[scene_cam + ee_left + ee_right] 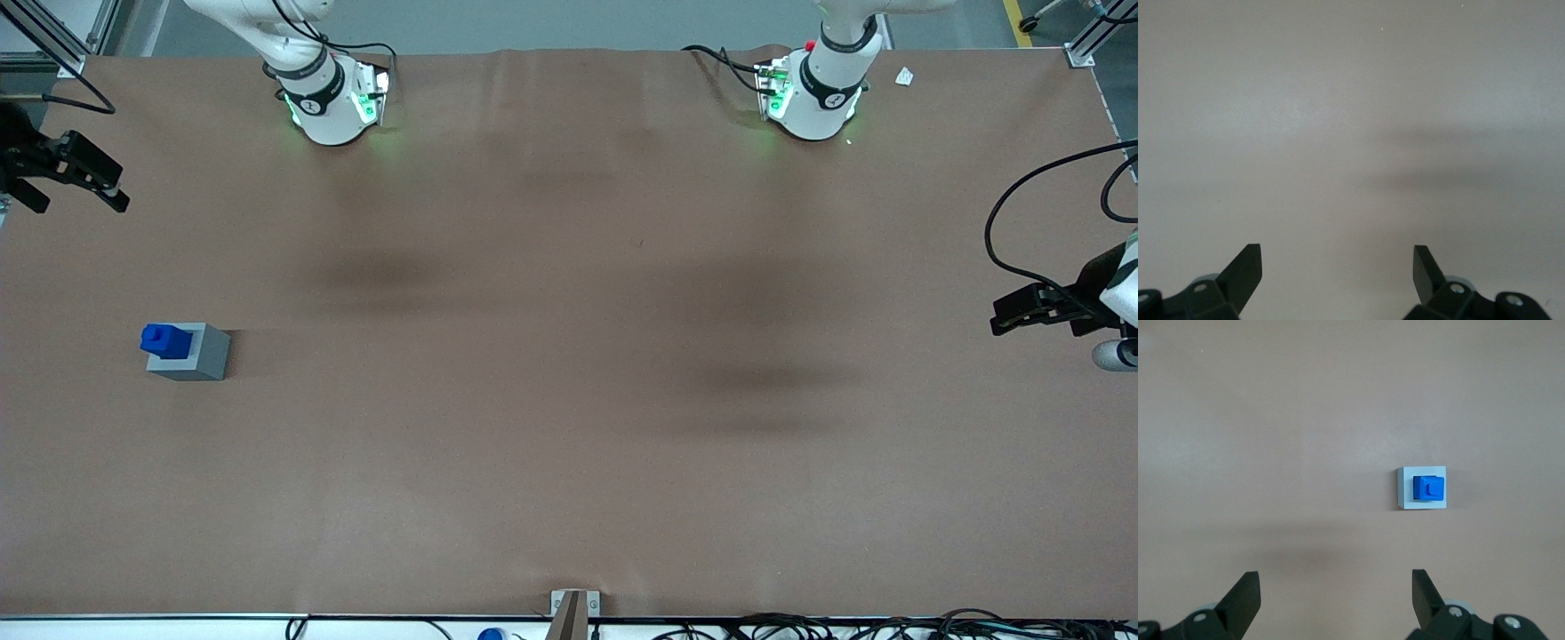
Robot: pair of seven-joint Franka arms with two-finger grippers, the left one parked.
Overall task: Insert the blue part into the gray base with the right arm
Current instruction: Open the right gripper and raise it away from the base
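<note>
The blue part sits in the recess of the gray base, its upper portion standing proud of the cube's top face; the pair rests on the brown counter toward the working arm's end. From these views the insertion appears made, though full seating cannot be confirmed. The tool hangs at that same end of the counter, farther from the front camera than the base and well apart from it, fingers spread and holding nothing. Risks, as judged: if the part is only partly seated or slightly cocked, a further press from the tool could jam it or push the unsecured base across the paper; a low sweep of the arm over the base could clip the protruding part. The right wrist view looks straight down and shows the blue part set off-centre within the gray base outline, which the front view does not resolve; the front view alone shows how far the part projects.
</note>
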